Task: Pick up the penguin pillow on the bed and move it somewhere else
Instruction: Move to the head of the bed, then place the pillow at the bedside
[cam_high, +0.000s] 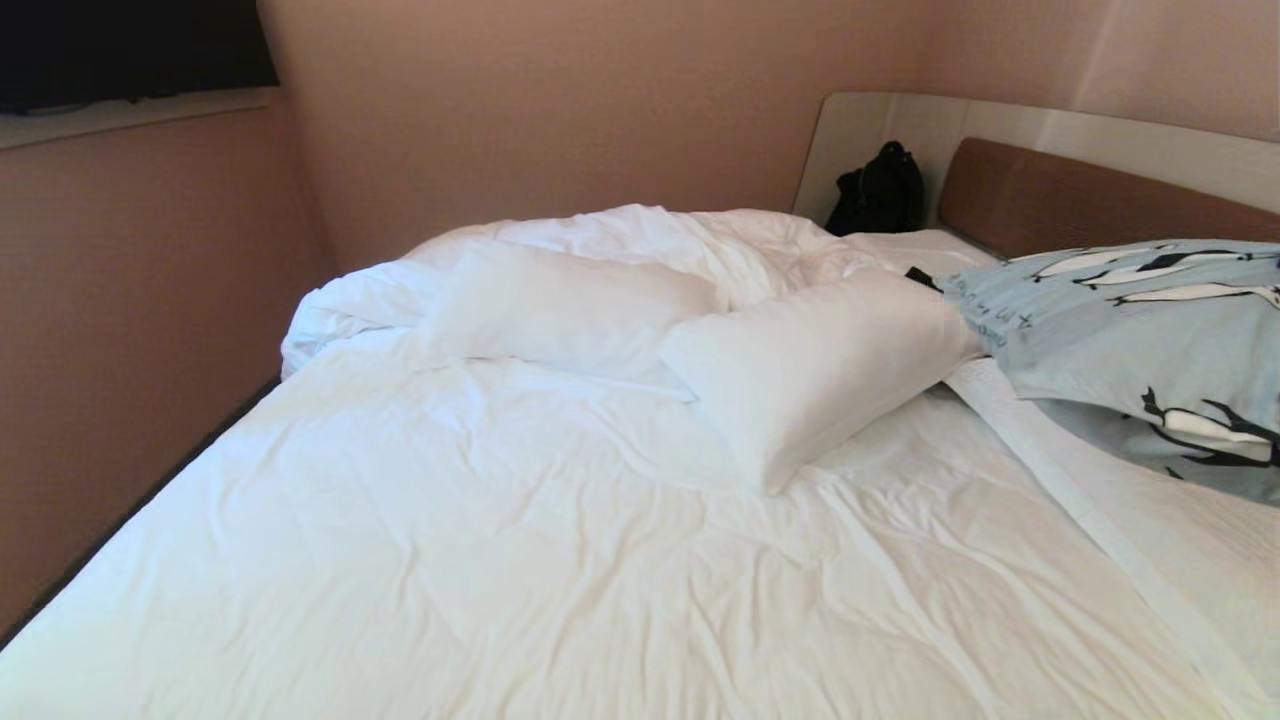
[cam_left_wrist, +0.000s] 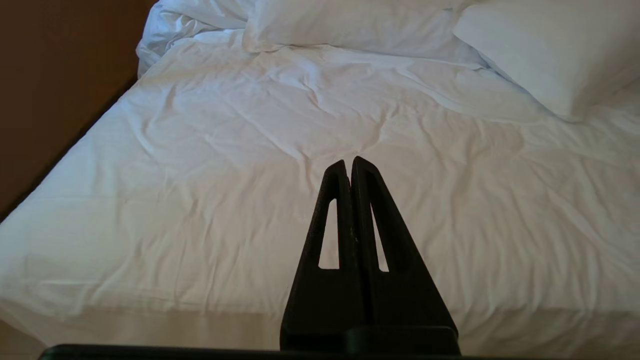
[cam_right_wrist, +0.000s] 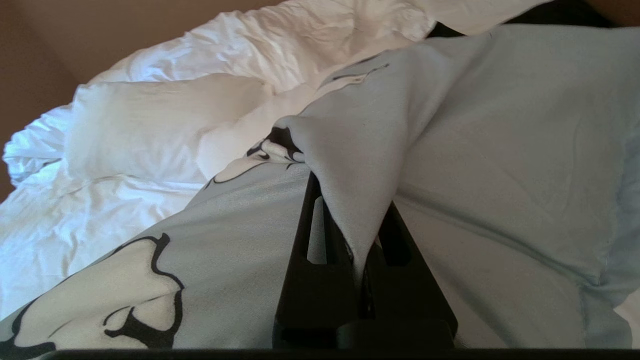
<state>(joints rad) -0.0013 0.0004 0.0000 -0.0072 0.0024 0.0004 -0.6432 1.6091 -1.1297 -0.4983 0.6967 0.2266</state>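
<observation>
Our right gripper (cam_right_wrist: 357, 250) is closed tightly on a fold of the penguin pillow (cam_high: 1130, 340), which sits at the right side of the bed (cam_high: 500, 560), beside a white pillow (cam_high: 810, 370). Our left gripper (cam_left_wrist: 350, 170) hangs over the sheet (cam_left_wrist: 200, 200) with its fingers pressed together, holding nothing.

1. I see two plain white pillows: one (cam_high: 560, 305) lying at about 11 o'clock from the middle of my head view, the other (cam_high: 815, 365) at about 2 o'clock, tilted, its end overlapping the first.
2. A black bag (cam_high: 880, 190) sits at 1 o'clock, in the far corner.
3. A dark screen (cam_high: 130, 45) hangs at 10 o'clock on the pinkish wall (cam_high: 560, 100).
</observation>
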